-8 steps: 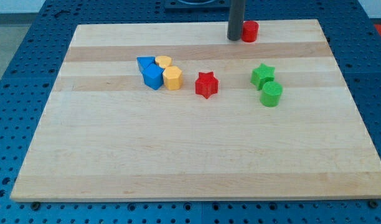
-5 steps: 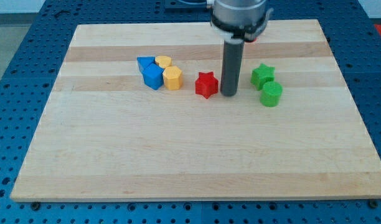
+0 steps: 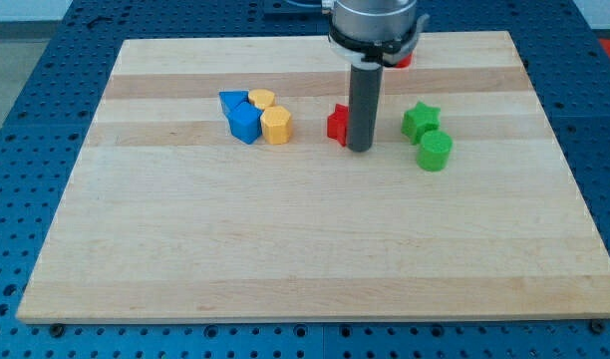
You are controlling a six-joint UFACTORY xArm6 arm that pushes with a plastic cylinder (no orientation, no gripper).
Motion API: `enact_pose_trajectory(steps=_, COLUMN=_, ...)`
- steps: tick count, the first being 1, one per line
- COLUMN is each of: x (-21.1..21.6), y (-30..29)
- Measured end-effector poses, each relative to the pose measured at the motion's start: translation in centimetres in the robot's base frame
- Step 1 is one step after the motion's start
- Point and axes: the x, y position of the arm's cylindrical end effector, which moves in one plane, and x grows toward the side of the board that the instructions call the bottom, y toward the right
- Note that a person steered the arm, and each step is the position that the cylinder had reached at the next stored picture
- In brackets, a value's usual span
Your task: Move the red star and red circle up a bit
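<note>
Your tip (image 3: 360, 150) stood touching the red plastic star (image 3: 337, 124), mostly hidden to the rod's left; its pointing was unreadable. The red circle (image 3: 405, 60) sat behind the arm, above.

The red star (image 3: 337, 123) is the landmark. My tip (image 3: 360, 150) stands against its right side, toward the view's bottom, and the rod covers its right part. The red circle (image 3: 405, 59) lies toward the view's top right of it, mostly behind the arm. The green star (image 3: 420, 119) sits right of it, with the green cylinder (image 3: 435, 152) just below that. The yellow hexagon (image 3: 276, 126), yellow heart (image 3: 262, 99) and two blue blocks (image 3: 240, 115) cluster to its left.
</note>
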Motion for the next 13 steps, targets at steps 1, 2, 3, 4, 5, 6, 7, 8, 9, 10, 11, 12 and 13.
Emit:
enact_pose_trajectory(steps=1, x=-1.3, y=-2.2)
enact_pose_trajectory(steps=2, x=-1.4, y=-4.1)
enact_pose_trajectory(steps=3, x=-3.3, y=-5.3)
enact_pose_trajectory(steps=4, x=-5.4, y=-5.3)
enact_pose_trajectory(steps=5, x=-7.6, y=-4.2)
enact_pose_trajectory(steps=6, x=-10.1, y=-3.5)
enact_pose_trajectory(steps=7, x=-10.5, y=-5.0)
enact_pose_trajectory(steps=8, x=-12.0, y=-5.1)
enact_pose_trajectory(steps=9, x=-12.7, y=-3.6)
enact_pose_trajectory(steps=10, x=-12.9, y=-1.0)
enact_pose_trajectory(steps=11, x=-13.0, y=1.3)
enact_pose_trajectory(steps=12, x=-13.1, y=2.8)
enact_pose_trajectory(steps=13, x=-13.2, y=3.5)
